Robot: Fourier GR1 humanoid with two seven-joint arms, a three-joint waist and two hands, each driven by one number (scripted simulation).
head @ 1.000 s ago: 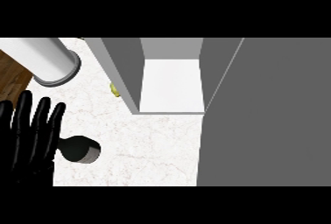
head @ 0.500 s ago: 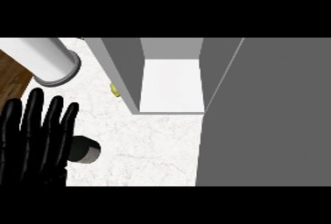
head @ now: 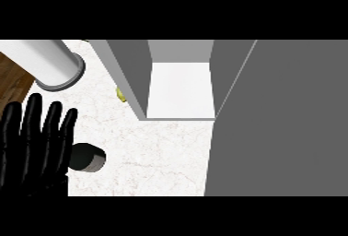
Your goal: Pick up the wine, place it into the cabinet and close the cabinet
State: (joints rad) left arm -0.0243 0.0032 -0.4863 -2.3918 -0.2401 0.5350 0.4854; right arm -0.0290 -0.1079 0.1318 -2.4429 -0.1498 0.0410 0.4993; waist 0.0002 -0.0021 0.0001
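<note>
Head view: left hand (head: 34, 147) beside the wine (head: 87, 157) on the counter (head: 156, 156).
The hand's fingers are straight and spread, holding nothing; the wine stands just right of them, partly hidden. The cabinet (head: 180, 78) stands open further back, well apart from the bottle.

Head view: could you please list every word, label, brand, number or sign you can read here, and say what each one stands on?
None: no readable text shows anywhere in this view.
Wine bottle: seen from above beside the left hand; no label shows.
White cylinder: plain, no markings.
Open cabinet and its grey door: plain surfaces, no signs.
Small yellow object by the cabinet: mostly hidden, no text visible.
</note>
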